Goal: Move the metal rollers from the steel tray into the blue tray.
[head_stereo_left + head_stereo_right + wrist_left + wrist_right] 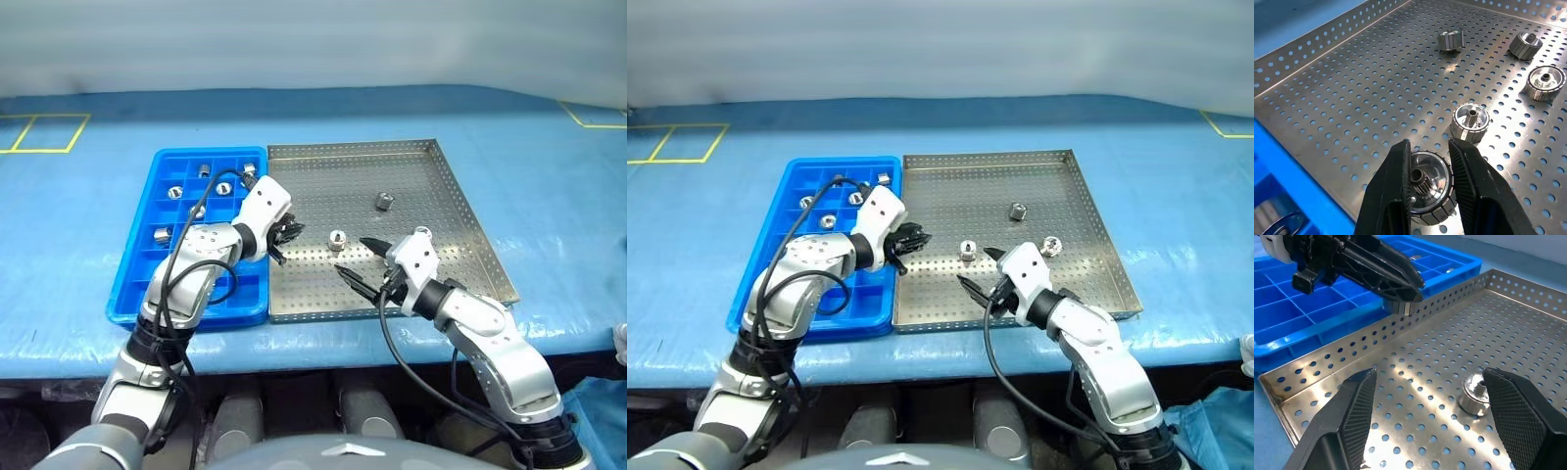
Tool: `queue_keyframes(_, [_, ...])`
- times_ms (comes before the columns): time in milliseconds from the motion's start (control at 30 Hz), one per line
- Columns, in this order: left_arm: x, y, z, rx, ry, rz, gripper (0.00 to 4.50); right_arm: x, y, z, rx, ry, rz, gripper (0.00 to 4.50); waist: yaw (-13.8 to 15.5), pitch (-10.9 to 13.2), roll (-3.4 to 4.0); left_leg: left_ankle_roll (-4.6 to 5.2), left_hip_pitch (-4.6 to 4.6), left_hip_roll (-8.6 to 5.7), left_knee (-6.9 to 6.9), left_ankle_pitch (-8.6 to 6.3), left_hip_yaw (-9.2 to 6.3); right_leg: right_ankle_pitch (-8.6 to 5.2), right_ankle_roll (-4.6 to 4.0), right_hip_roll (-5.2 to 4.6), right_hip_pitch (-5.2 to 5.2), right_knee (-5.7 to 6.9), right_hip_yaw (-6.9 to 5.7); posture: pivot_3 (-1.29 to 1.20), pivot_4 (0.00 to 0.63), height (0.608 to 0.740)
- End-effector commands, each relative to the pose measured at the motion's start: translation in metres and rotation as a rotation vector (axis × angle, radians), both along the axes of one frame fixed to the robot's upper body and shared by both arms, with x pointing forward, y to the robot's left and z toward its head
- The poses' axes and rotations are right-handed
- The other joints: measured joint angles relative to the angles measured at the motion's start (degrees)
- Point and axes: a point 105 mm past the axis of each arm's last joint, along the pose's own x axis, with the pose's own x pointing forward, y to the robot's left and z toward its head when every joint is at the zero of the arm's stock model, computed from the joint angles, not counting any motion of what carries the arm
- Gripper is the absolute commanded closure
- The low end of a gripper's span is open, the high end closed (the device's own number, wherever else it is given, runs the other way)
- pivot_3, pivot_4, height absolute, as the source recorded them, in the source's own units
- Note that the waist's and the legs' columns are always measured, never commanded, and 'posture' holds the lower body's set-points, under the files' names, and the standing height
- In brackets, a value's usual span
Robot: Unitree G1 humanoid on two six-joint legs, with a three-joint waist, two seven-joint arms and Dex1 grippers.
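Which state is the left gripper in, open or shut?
Shut on a metal roller: the left gripper's black fingers clamp both its sides, above the steel tray.

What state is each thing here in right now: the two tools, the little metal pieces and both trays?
left tool: shut on a metal roller
right tool: open, holding nothing
loose rollers: lying on the steel tray
blue tray: several rollers in its compartments
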Motion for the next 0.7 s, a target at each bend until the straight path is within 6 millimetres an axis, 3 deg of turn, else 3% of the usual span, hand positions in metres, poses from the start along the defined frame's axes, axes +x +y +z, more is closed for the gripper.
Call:
queue_keyframes(33, [-0.007, 0.012, 0.020, 0.011, -0.092, 0.060, 3.62, -0.003, 0.014, 0.006, 0.028, -0.010, 0.088, 0.85, 0.7, 0.0, -0.01, 0.00, 0.00, 0.00, 0.00, 0.00, 0.00, 0.00, 0.00, -0.01, 0.00, -0.01, -0.01, 0.10, 0.150, 0.740])
queue_keyframes(233, [-0.018, 0.051, 0.022, 0.057, -0.135, 0.285, 3.62, -0.003, 0.032, 0.003, 0.027, 0.020, 0.202, 0.85, 2.4, 0.0, -0.05, 0.00, 0.02, 0.00, 0.00, 0.00, -0.04, 0.00, 0.00, -0.01, 0.03, -0.01, -0.05, 0.20, 0.150, 0.740])
queue_keyframes(467, [-0.035, 0.098, 0.015, 0.108, -0.152, 0.575, 3.62, 0.001, 0.039, 0.001, 0.009, 0.041, 0.267, 0.85, 5.7, 0.1, -0.13, 0.00, -0.02, 0.00, -0.02, 0.00, -0.14, -0.03, -0.04, -0.03, 0.04, -0.04, -0.18, 0.30, 0.150, 0.740])
queue_keyframes(700, [-0.055, 0.116, -0.002, 0.146, -0.098, 0.703, 3.62, 0.004, 0.044, 0.001, -0.009, 0.050, 0.308, 0.85, 8.6, 0.1, -0.19, -0.01, -0.02, 0.00, -0.01, 0.00, -0.19, -0.04, -0.07, -0.04, 0.05, -0.05, -0.26, 0.36, 0.150, 0.740])
